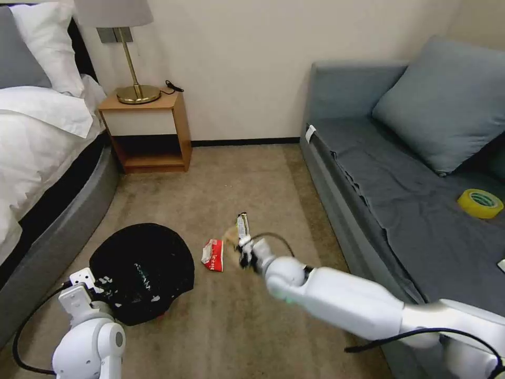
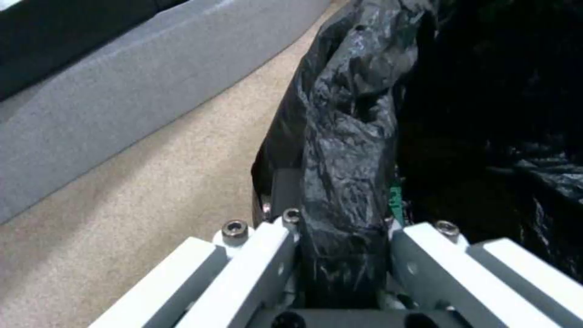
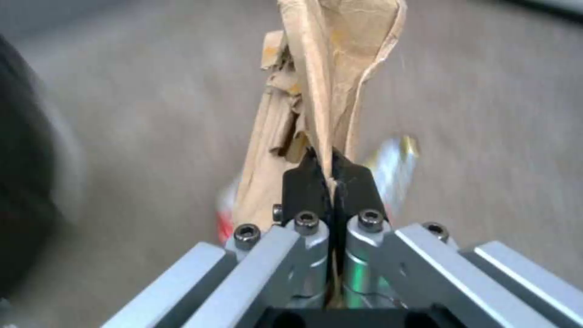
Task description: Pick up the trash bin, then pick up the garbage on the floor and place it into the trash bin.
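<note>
The trash bin (image 1: 142, 271), lined with a crinkled black bag, is at the lower left, and my left gripper (image 1: 97, 284) is shut on its near rim. In the left wrist view the bag-covered rim (image 2: 346, 150) runs between the fingers of the left gripper (image 2: 337, 216). My right gripper (image 1: 243, 253) is shut on the tan paper wrapper (image 1: 230, 234), just right of the bin. The right wrist view shows the tan wrapper (image 3: 322, 91) pinched in the black tips of the right gripper (image 3: 331, 175). A red-and-white wrapper (image 1: 213, 255) and a silver-and-gold bar wrapper (image 1: 242, 225) lie on the carpet.
A bed (image 1: 47, 173) runs along the left, with a wooden nightstand (image 1: 150, 129) and lamp (image 1: 131, 52) behind it. A grey sofa (image 1: 400, 210) with a cushion (image 1: 447, 100) and a yellow tape roll (image 1: 480, 203) lines the right. Open carpet lies between them.
</note>
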Controlling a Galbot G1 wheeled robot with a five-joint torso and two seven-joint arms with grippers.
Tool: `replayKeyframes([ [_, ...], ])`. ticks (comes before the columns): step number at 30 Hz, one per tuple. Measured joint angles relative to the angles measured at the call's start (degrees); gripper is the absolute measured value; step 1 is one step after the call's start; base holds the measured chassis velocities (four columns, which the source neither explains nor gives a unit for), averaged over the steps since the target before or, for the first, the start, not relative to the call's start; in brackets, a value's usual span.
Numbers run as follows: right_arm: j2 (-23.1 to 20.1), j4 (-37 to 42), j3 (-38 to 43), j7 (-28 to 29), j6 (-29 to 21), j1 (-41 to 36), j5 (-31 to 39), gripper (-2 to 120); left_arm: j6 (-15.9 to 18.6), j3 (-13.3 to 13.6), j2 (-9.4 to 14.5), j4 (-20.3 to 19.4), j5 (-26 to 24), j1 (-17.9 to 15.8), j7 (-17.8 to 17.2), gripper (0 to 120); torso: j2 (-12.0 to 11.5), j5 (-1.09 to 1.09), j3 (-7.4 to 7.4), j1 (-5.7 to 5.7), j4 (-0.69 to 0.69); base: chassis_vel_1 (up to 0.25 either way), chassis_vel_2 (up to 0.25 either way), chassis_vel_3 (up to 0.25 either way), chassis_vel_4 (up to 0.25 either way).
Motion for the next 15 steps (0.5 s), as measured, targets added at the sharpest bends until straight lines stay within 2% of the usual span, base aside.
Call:
replayKeyframes([
  [3,1.5,4.8,1.9,1.3,-0.7,1.0,2.4,0,0.1,0.1,0.0,-0.2,-0.1,0.1,0.0,3,0.0,0.00,0.00,0.00,0.02,0.000,0.000,0.000,0.000],
  [6,5.0,11.3,2.6,3.9,-1.3,2.4,6.0,0,0.1,0.5,0.0,-0.3,0.0,0.2,0.0,3,0.0,-0.01,0.00,0.00,0.03,0.000,0.000,0.000,0.000],
  [7,5.0,11.3,2.6,3.9,-1.3,2.4,6.0,0,0.1,0.5,0.0,-0.3,0.0,0.2,0.0,3,0.0,-0.01,0.00,0.00,0.03,0.000,0.000,0.000,0.000],
  [10,8.8,14.2,-0.3,7.1,-1.1,2.4,8.8,0,0.2,1.0,0.0,-0.6,0.1,0.2,0.0,3,0.0,-0.02,-0.01,0.00,0.03,0.000,0.000,0.000,0.000],
  [15,10.9,13.6,-3.8,8.1,-0.7,1.7,8.8,0,0.4,1.2,0.0,-1.1,0.1,0.3,0.0,3,0.0,-0.02,-0.01,0.00,0.02,0.000,0.000,0.000,0.000],
])
